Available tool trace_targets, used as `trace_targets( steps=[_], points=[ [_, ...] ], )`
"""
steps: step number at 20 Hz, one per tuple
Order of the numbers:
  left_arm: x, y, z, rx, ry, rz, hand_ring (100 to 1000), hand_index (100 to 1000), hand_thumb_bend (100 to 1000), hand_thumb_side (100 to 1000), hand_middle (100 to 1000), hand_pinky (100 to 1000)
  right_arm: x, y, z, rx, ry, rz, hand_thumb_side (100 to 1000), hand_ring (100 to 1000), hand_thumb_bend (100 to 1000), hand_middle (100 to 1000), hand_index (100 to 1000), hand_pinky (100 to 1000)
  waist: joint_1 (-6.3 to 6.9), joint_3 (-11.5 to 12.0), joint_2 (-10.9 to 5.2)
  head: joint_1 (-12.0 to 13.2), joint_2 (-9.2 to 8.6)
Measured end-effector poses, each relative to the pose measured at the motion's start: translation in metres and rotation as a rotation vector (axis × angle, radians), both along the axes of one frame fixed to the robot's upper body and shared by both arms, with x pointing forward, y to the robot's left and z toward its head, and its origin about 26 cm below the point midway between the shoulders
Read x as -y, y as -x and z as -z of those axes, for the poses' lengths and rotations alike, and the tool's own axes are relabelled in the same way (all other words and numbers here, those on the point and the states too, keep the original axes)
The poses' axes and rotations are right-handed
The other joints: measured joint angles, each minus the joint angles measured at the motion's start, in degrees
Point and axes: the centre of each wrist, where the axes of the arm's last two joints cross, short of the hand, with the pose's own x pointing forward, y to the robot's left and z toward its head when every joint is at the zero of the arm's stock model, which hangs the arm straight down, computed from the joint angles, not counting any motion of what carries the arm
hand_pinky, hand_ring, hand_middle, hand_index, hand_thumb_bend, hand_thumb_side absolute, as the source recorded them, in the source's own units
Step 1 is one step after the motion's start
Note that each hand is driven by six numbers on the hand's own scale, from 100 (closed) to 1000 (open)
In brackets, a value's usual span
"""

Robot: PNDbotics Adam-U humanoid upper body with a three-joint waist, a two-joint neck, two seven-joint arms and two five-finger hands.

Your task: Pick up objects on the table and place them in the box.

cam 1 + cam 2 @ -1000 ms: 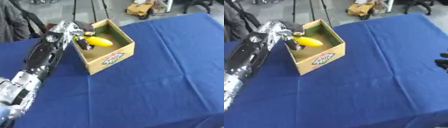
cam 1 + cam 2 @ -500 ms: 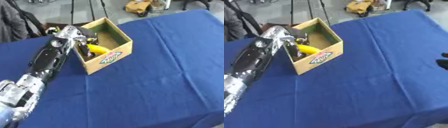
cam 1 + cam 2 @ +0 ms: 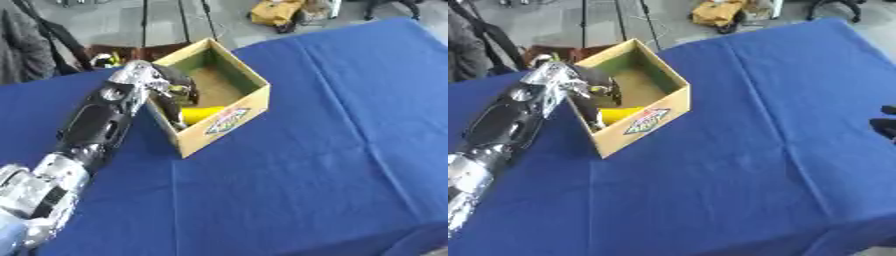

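Observation:
An open cardboard box (image 3: 234, 111) stands on the blue tablecloth (image 3: 315, 150) at the upper left. A yellow object (image 3: 201, 114) lies inside it, low against the front wall. My left arm comes up from the lower left, and my left hand (image 3: 171, 84) hangs over the box's left wall. Its fingers are relaxed just above the yellow object and hold nothing. Only the dark fingers of my right hand (image 3: 883, 124) show, open, at the right edge of the right eye view, far from the box.
The table's far edge runs just behind the box. Beyond it are a floor with tripod legs (image 3: 647, 20), a yellow bag (image 3: 278, 12) and a person in dark clothes (image 3: 24, 45) at the far left. Blue cloth stretches right of and in front of the box.
The yellow object has gone from my left hand, held above the box, down to the box's bottom. The hand has let go and stays over the left wall. The camera has shifted.

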Motion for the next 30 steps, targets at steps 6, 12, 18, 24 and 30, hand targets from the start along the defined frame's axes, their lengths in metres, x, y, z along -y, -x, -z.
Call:
trace_targets(
  steps=[6,12,18,24,30],
  points=[
    [-0.001,0.005,-0.036,0.151,0.118,0.084,817,814,947,831,793,848,0.001,0.001,0.002,-0.006,-0.001,0.004,910,670,100,675,801,815,-0.71,1.8,-1.02,-0.5,0.1],
    [-0.021,0.029,-0.073,0.405,0.352,0.125,758,747,629,915,728,787,0.003,0.004,0.008,-0.02,-0.002,0.015,910,670,100,675,801,815,-1.26,4.9,-2.18,-1.6,0.65],
    [-0.052,0.085,-0.041,0.558,0.919,0.018,735,713,503,899,693,760,0.009,0.008,0.014,-0.034,-0.008,0.04,910,670,100,674,800,815,-1.92,9.6,-2.98,-2.6,1.3],
    [-0.059,0.134,0.004,0.466,1.401,-0.139,722,719,420,948,679,742,0.013,0.011,0.017,-0.042,-0.01,0.056,913,670,100,675,800,815,-2.29,12.8,-3.1,-3.2,1.86],
    [-0.059,0.155,0.052,0.358,1.68,-0.366,711,718,404,969,670,730,0.014,0.013,0.02,-0.049,-0.01,0.058,916,670,100,674,800,816,-3.14,14.7,-3.43,-3.8,2.61]
  ],
)
